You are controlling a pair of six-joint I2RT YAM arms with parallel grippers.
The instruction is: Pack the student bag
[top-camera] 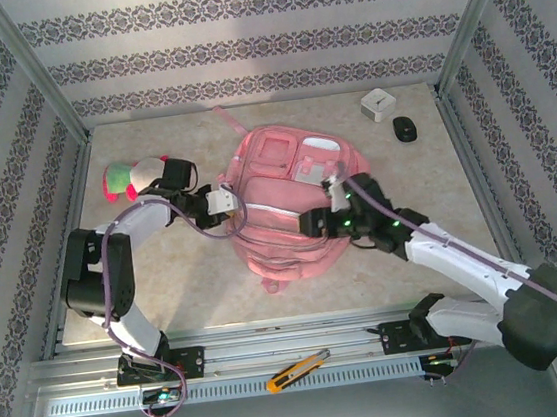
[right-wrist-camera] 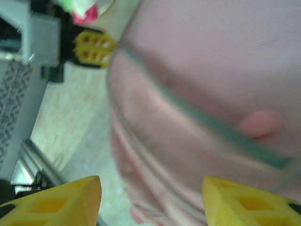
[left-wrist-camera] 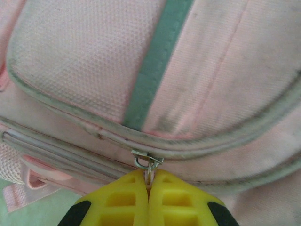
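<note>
2 grippers work at the student bag point(top-camera: 283, 203), which lies flat mid-table point(top-camera: 165, 272). Bag: pink woven fabric with a fine mesh texture, a domed outline, grey-green piping along curved zip lines and 1 grey-green strip running up the panel. There are pale patches on the upper pockets, and a thin strap point(top-camera: 228, 121) trails off toward 11 o'clock.

Left gripper point(top-camera: 230, 206) sits at the bag's 9 o'clock edge. In the wrist view the left gripper point(left-wrist-camera: 149, 188) has its yellow latticed plastic fingertips clamped together on the small metal zip pull point(left-wrist-camera: 149, 165), which sticks out at 12 o'clock from the tips. Bag fabric rises directly beyond.

Right gripper point(top-camera: 311, 225) is over the bag's 5 o'clock area. In its wrist view the right gripper point(right-wrist-camera: 150, 197) is partly open, with yellow fingers point(right-wrist-camera: 61, 200) at 7 and 5 o'clock of the frame and pink fabric bulging beyond the gap. The view is blurred, so I cannot tell if the tips touch the cloth. Nothing is gripped.

Around the bag:
- Plush toy point(top-camera: 134, 177), pink, green and white, at 10 o'clock, just behind the left wrist.
- White box point(top-camera: 377, 105), square, at 1 o'clock.
- Black oval object point(top-camera: 406, 129) at 2 o'clock.
- Yellow utility knife point(top-camera: 297, 370) at 6 o'clock, on the front rail, well apart from the bag.
</note>
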